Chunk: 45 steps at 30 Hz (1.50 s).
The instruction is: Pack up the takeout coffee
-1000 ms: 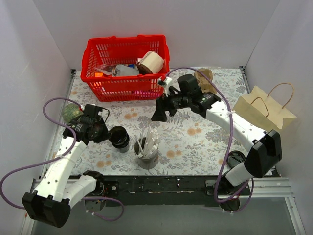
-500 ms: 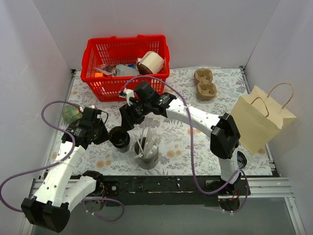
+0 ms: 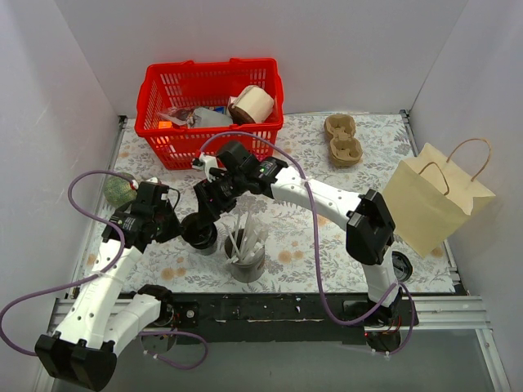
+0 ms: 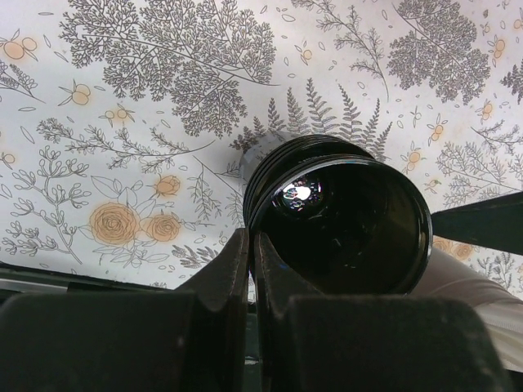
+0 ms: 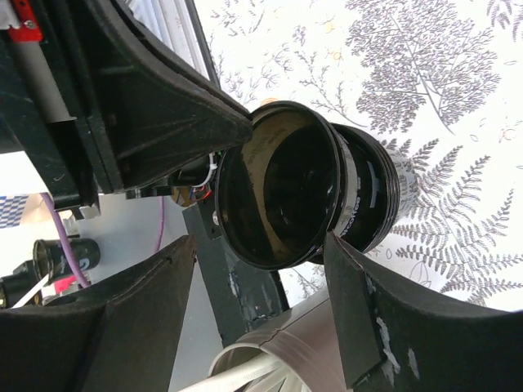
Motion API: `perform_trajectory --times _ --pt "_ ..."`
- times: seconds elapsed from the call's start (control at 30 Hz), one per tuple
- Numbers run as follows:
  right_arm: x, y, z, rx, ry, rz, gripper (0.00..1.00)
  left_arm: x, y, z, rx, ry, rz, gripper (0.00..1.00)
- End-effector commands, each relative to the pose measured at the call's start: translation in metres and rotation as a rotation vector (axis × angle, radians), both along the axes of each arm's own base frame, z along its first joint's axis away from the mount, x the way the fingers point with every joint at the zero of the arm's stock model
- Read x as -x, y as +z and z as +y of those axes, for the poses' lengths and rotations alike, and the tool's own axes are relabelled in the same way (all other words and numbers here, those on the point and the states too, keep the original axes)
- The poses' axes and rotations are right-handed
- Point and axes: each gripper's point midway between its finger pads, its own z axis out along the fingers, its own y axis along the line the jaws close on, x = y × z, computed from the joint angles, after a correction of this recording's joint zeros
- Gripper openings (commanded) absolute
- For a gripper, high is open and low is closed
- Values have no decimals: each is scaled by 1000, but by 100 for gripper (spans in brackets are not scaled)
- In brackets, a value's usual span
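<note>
1 cup [image 3: 199, 231] rim: L-gripper [image 4: 251, 245], R-gripper [image 5: 260, 241]

- In the overhead view we get bright, even light from above; the white walls [image 3: 245, 41] bounce it around and nothing is blown out.
- Shadows on the table [image 3: 302, 245] are soft and faint, staying close under the arms and the red basket [image 3: 204, 139].
- In the left wrist view, the left hand [image 4: 250, 245] is a dark, blurred mass along the bottom edge, while the table print is sharp.
- A small white glare spot sits inside the black cup [image 4: 339, 229]; the rest of its interior is too dark for us to read.
- In the right wrist view, the right hand [image 5: 260, 241] looks soft and underexposed up close, while the fern print stays crisp.
</note>
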Motion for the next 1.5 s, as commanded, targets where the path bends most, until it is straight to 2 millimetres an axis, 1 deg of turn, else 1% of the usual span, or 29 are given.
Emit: perform_trajectory --times 0.0,0.07,0.1,0.13,0.17,0.2,0.27,0.37,0.43,0.5,0.57,0.67,0.7,0.8,0.83,0.87,0.9,0.97,1.07,1.13,1.33,1.47 --pt "23 23 11 -72 88 52 70 -5 6 -6 31 -19 -46 0" --pt "21 14 11 -40 66 47 70 -7 9 -10 51 -26 -57 0" --pt "20 12 11 -27 58 46 70 -6 10 -15 74 -45 -60 0" --pt "13 3 11 5 24 33 70 -7 13 -20 99 -65 -76 0" --pt "12 -3 8 39 9 39 70 -6 17 -25 126 -87 -93 0" --pt "8 -2 9 46 -4 27 69 -5 21 -32 161 -114 -99 0" --pt "3 -8 8 69 -32 15 66 -6 25 -35 177 -115 -115 0" --pt "3 -7 10 65 -37 13 58 -6 23 -31 163 -96 -112 0" --pt "2 -7 11 59 -36 13 49 -6 22 -29 157 -87 -107 0" --pt "4 -7 11 53 -26 18 43 -5 19 -29 156 -85 -96 0" --pt "5 -7 11 49 -20 19 39 -5 18 -28 152 -80 -96 0" --pt "2 -8 12 53 -34 2 30 -5 20 -27 148 -72 -102 0" --pt "0 -7 12 56 -43 -6 22 -5 20 -26 148 -68 -104 0" --pt "-8 -6 11 71 -77 -39 10 -5 20 -25 144 -66 -107 0" --pt "-11 -5 11 74 -88 -50 9 -4 20 -25 143 -66 -102 0" --pt "-11 -3 10 73 -92 -54 5 -4 21 -25 142 -63 -105 0" --pt "-12 1 11 66 -92 -57 3 -4 22 -24 140 -63 -111 0" --pt "-12 8 11 52 -94 -66 1 -6 26 -24 138 -63 -124 0" --pt "-11 26 11 19 -92 -78 1 -5 36 -24 144 -68 -148 0" --pt "-6 38 11 -5 -72 -73 1 -7 45 -17 117 -50 -174 0" --pt "6 52 3 -21 -30 -55 1 -5 64 -15 110 -68 -241 0" --pt "6 64 2 -44 -38 -71 1 -4 84 -18 131 -100 -306 0"
